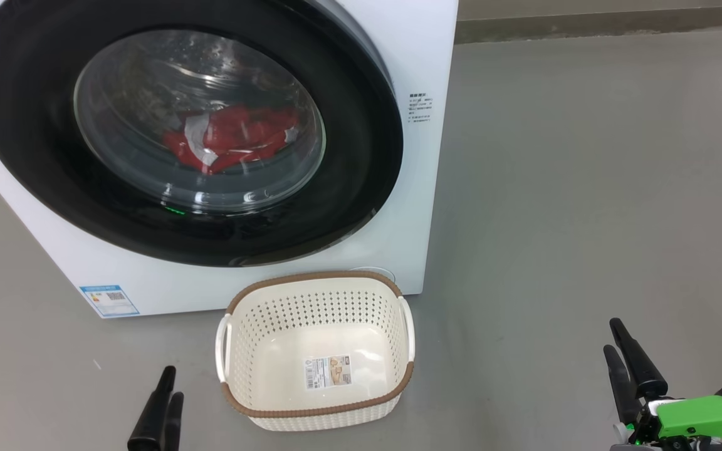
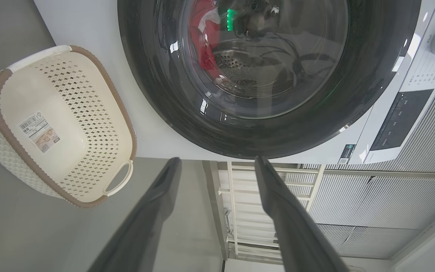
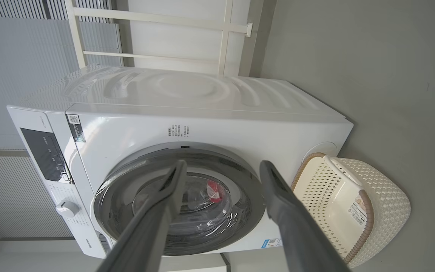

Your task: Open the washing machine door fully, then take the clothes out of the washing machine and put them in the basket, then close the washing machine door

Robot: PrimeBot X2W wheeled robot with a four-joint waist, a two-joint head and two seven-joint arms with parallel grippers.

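Near foreground: left gripper [image 1: 172,383] and right gripper [image 1: 612,336], fingers spread wide, holding nothing. Between them, the basket [image 1: 311,313] stands just before the washing machine [image 1: 423,188]; washing machine door [image 1: 35,156] shut, clothes [image 1: 235,141] inside.

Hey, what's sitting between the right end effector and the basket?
Nothing. In the head view, the grey floor between the right end effector and the basket is bare.
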